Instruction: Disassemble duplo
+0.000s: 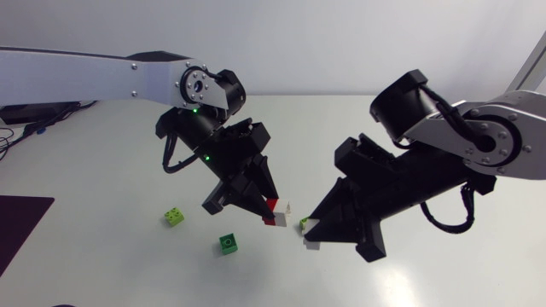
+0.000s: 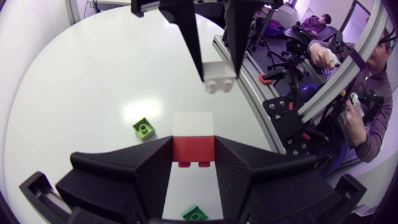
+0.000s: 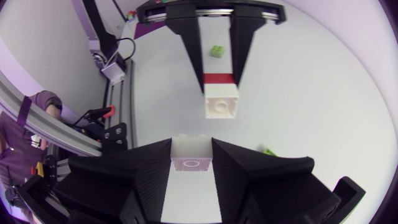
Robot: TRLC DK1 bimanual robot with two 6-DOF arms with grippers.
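Observation:
My left gripper is shut on a red brick with a white brick stuck to it, held above the table's middle. In the left wrist view this red-and-white pair sits between my own fingers. Just to its right, my right gripper is shut on a separate white brick. The right wrist view shows that white brick between its fingers, with the red-and-white pair in the other gripper straight ahead. A small gap separates the two held pieces.
A lime brick and a dark green brick lie loose on the table left of the grippers. Another lime brick lies under my right gripper. A dark mat covers the table's left edge.

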